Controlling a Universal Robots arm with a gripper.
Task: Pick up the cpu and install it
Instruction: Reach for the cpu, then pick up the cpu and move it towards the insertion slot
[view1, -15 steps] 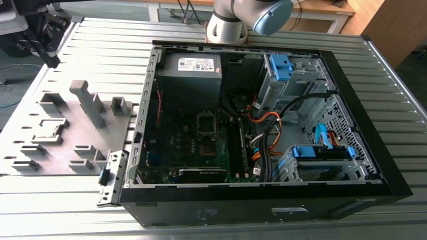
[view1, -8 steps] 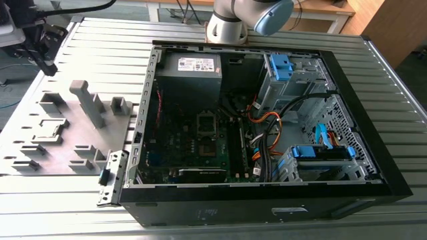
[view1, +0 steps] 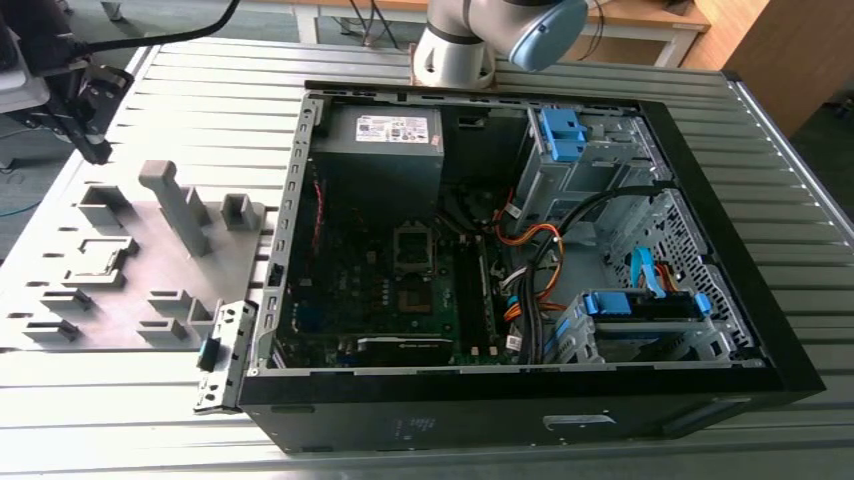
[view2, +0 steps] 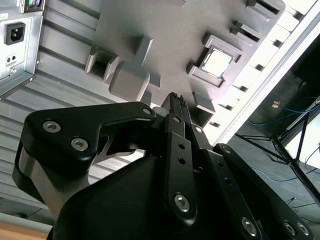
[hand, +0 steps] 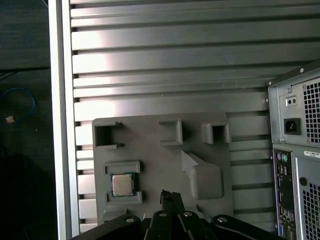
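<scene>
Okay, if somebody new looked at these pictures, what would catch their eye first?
The big black computer case lies open on the slatted metal table, with its motherboard and orange cables on show. At the exterior view's left sits a grey tray with the small silver cpu in a square recess. The end effector hovers over that tray without touching the cpu.
</scene>
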